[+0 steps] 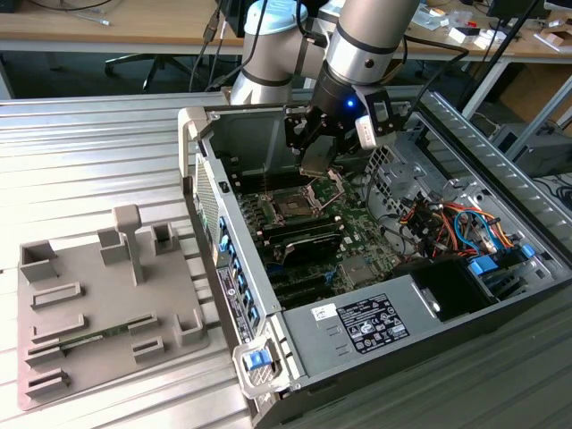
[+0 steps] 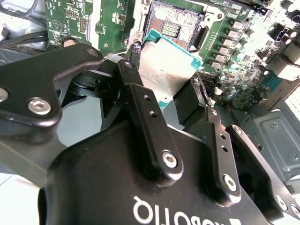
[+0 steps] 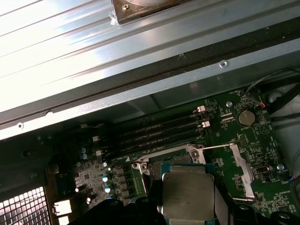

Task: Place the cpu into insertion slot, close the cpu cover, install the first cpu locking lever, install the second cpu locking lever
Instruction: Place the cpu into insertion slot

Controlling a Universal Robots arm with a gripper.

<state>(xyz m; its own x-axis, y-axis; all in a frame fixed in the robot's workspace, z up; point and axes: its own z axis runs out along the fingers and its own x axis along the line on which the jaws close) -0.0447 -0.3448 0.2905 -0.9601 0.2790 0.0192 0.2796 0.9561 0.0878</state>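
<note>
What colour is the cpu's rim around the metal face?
Teal-green rim on the cpu, around a dull silver face; clearest in the second wrist view.

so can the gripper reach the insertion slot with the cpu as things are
Probably yes: the gripper holds the cpu above the insertion slot, the cpu cover stands open and nothing lies between.

The cpu, clamped in the gripper, hangs just above the insertion slot. The slot lies on the motherboard, inside the case.
</note>
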